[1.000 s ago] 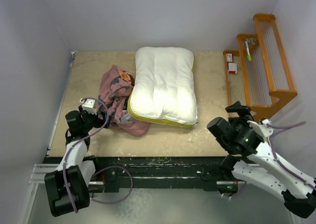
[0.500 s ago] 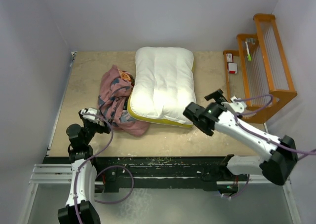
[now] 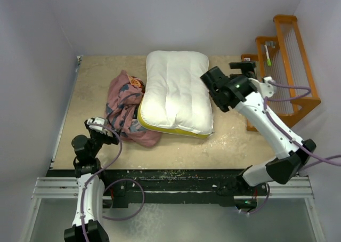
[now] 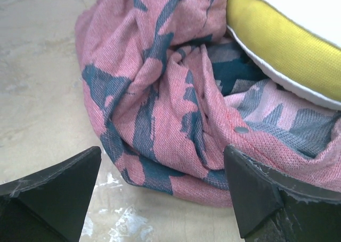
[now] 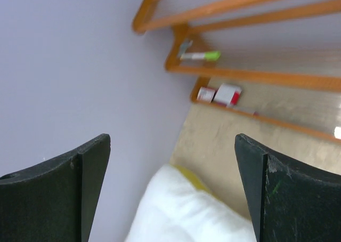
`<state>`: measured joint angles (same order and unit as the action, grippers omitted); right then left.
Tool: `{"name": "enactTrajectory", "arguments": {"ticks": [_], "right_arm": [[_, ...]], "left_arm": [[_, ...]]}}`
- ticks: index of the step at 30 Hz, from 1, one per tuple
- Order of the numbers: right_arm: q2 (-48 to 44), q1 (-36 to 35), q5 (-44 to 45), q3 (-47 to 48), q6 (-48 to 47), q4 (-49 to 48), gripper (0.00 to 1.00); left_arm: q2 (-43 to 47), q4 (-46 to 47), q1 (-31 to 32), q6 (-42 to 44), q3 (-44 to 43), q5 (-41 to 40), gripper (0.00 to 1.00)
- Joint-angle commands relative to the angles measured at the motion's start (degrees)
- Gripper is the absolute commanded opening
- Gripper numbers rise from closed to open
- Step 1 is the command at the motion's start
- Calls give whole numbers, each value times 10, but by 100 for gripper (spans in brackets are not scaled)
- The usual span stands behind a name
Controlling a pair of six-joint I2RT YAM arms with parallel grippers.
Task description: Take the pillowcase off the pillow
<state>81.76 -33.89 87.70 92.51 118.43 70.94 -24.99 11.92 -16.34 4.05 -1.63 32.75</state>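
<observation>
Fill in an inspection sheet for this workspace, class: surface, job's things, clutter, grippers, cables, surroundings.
Surface: beige table, scuffed, with pale specks along its near edge.
Job's things: pillowcase bunched in a pinkish heap left of the pillow, touching its yellow band; pillow white and uncovered.
Clutter: small red-and-white box and green-tipped tool, both on the rack.
Grippers: left gripper open, low in front of the heap, holding nothing; right gripper open, raised near the pillow's far right corner, empty.
Cables: purple cables loop along both arms; no snag seen.
Surroundings: orange wooden rack at right; plain pale walls.
</observation>
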Motion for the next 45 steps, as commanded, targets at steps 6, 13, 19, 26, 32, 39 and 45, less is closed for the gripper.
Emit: {"name": "enactTrajectory", "arguments": {"ticks": [6,13,19,26,32,39,45], "right_arm": [[44,-61,116,155,-39,12,100],[128,-5,112,422,40,39,100],[201,-12,107,584,98,47,100],[155,-35,108,583,211,-20,100],[80,-35,112,474,239,-52,100],[51,-96,111,430,317,39,100],[-73,-232,110,175,231,43,100]], "left_arm": [[3,28,0,-1,-6,2,99],[-1,29,1,-1,-6,2,99],[-1,30,1,-1,-6,2,99],[-2,30,0,-1,-7,2,99],[-2,29,1,0,-6,2,99],[-2,29,0,0,-7,2,99],[-1,29,0,0,-7,2,99]]}}
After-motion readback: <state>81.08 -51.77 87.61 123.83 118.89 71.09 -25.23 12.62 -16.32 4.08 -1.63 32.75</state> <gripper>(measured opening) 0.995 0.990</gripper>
